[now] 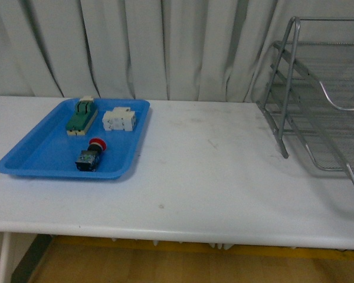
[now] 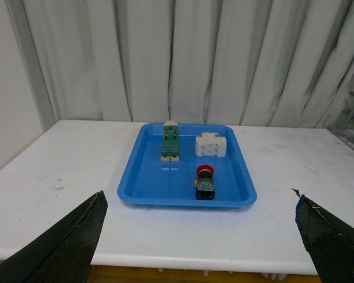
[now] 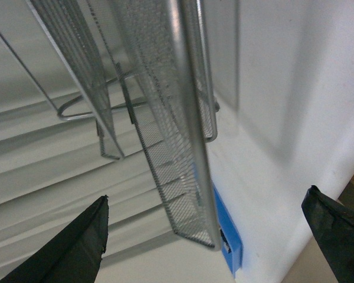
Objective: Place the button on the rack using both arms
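The left tool [image 2: 199,196] spreads wide, holding nothing, facing the blue tray [image 1: 44,150]. The button [image 1: 89,154] lies inside that tray, near its front rim, untouched. Well right of the tray stands the rack [image 1: 289,88]; near it the right tool [image 3: 206,196] gapes empty. Pickup and placing both seem yet to come.

This looks like a lab or workshop test bench: a bare white table [image 1: 212,177] stands against a pleated grey-white curtain [image 1: 165,47] filling the top of the frame. At left, a blue plastic tray [image 1: 41,156] holds small electrical components [image 1: 119,119], among them a red-capped push-button switch [image 1: 90,154]. A wire-mesh letter rack [image 1: 289,88] stands at right.
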Robot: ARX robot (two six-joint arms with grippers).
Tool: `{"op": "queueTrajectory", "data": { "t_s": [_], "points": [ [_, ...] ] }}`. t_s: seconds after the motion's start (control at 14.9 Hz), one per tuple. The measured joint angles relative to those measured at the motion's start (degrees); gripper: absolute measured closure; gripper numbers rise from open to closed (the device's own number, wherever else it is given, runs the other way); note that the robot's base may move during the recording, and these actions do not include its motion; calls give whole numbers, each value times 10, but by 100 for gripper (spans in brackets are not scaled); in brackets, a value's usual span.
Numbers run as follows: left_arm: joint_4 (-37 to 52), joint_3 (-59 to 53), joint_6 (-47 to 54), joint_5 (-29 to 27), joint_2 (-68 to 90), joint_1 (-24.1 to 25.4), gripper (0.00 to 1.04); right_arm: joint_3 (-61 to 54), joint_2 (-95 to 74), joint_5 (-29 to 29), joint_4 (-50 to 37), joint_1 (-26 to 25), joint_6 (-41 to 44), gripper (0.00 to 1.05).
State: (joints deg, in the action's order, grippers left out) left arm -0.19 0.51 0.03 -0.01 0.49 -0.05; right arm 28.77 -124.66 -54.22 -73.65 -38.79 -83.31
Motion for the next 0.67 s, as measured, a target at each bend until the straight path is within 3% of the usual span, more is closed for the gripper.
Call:
{"op": "queueTrajectory", "data": {
  "t_s": [0.27,0.47,0.54,0.67],
  "points": [
    [0,0,0,0,0,0,7,-102,163,-65,1,-69,10,6],
    [0,0,0,0,0,0,7,-150,330,-105,0,-151,-17,6],
    [0,0,0,-1,0,0,7,-153,425,-48,134,-150,57,14],
    [0,0,0,0,0,0,7,-185,780,55,419,-92,402,42]
  ]
}}
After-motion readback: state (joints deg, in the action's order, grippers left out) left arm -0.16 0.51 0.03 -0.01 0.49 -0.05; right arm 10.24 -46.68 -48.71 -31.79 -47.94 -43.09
